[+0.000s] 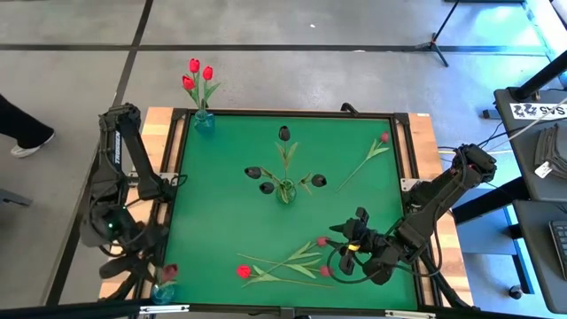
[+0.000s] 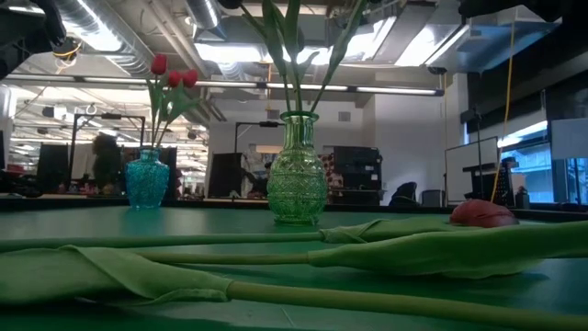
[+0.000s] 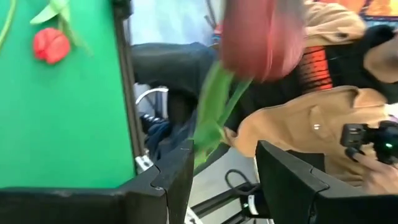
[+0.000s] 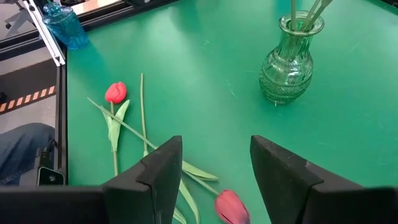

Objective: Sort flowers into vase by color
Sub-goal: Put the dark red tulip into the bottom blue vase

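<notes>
Several tulips (image 1: pixel 283 261) with red heads lie crossed near the table's near edge. Another tulip (image 1: pixel 368 155) lies at the far right. The green glass vase (image 1: pixel 285 190) at the middle holds dark tulips. A blue vase (image 1: pixel 203 121) at the far left corner holds three red tulips. A second blue vase (image 1: pixel 162 291) off the near left corner holds a maroon tulip (image 3: pixel 261 37). My left gripper (image 3: pixel 224 152) is open just before that tulip's stem (image 3: pixel 214 106). My right gripper (image 4: pixel 216 146) is open above the lying tulips, with a red head (image 4: pixel 230 205) below its fingers. My left gripper is open around the upper part of the maroon tulip's stem (image 3: pixel 202 146), which runs down beside one finger (image 3: pixel 177 174). I cannot tell whether that finger touches it. The tulip stands upright, its head above the fingers.
The table has a raised dark frame (image 1: pixel 177 177) around the green mat. A person in a tan jacket (image 3: pixel 311 124) stands close beyond the near left corner, a hand (image 3: pixel 373 162) holding a black device. Bare green mat lies between the centre vase and the lying tulips.
</notes>
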